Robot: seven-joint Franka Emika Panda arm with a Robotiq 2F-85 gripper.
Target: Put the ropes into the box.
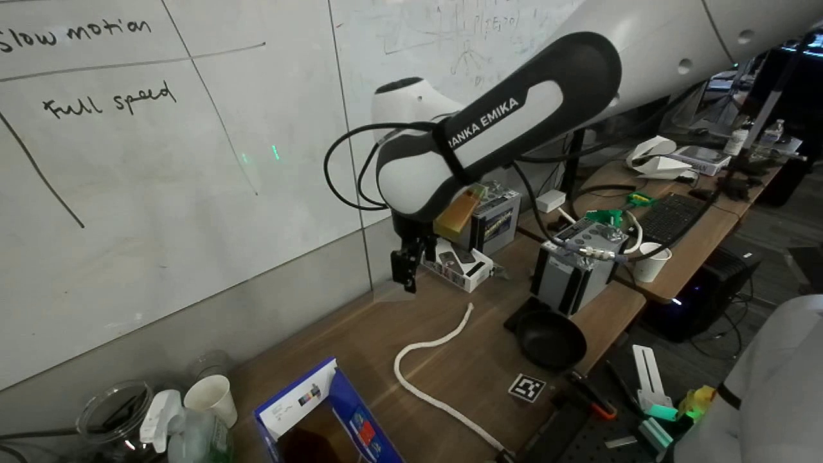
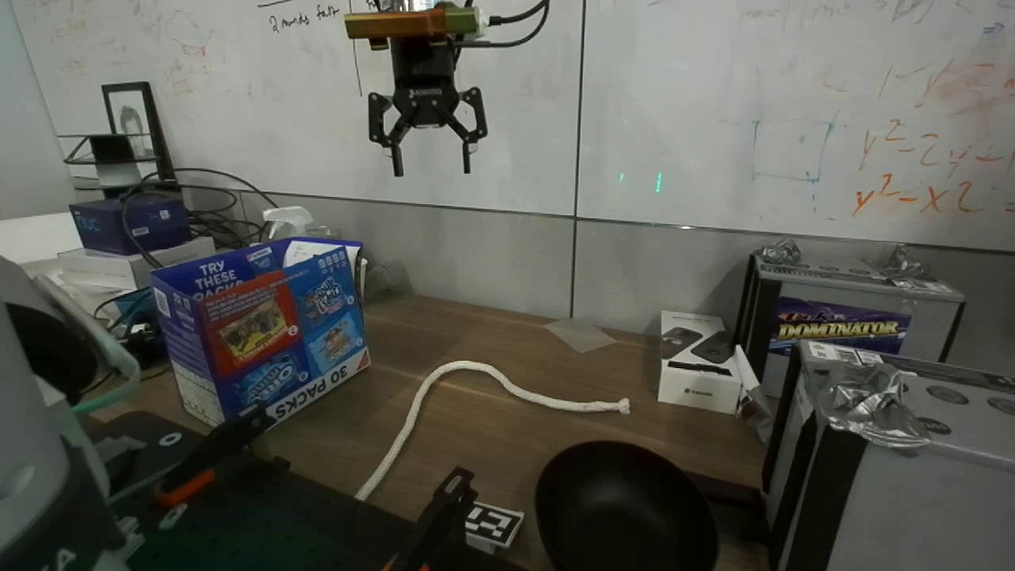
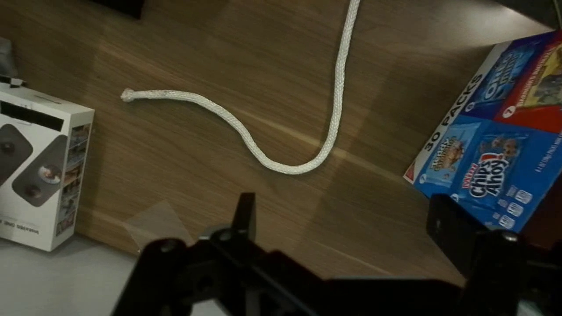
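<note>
Hovering with the gripper (image 2: 432, 166) high over the table (image 3: 197, 145), holding the jaws wide apart and gripping nothing, aiming them down, presumably for straddling the rope (image 3: 290, 169) from above. Finding that rope lying loose on the table in a long winding bend, between the box (image 2: 289, 333) and a carton (image 2: 698, 361); perhaps lying there for easy pinching and a short carry. Reaching with its knobbed tip near the carton without touching; in an exterior view, passing out of sight with its far end at the edge of the board (image 2: 293, 515).

Standing the box upright with its top open, likely for taking the rope from overhead. Showing dark brown inside in an exterior view, but running off the lower edge, so not giving away its full contents; judging the rope as not yet going in. Facing the bowl (image 1: 551, 341) upward, well apart from the box, showing a black inside. Showing something dark in or behind the jar (image 1: 112, 436), too unclear for naming. Hiding the contents of the carton.
</note>
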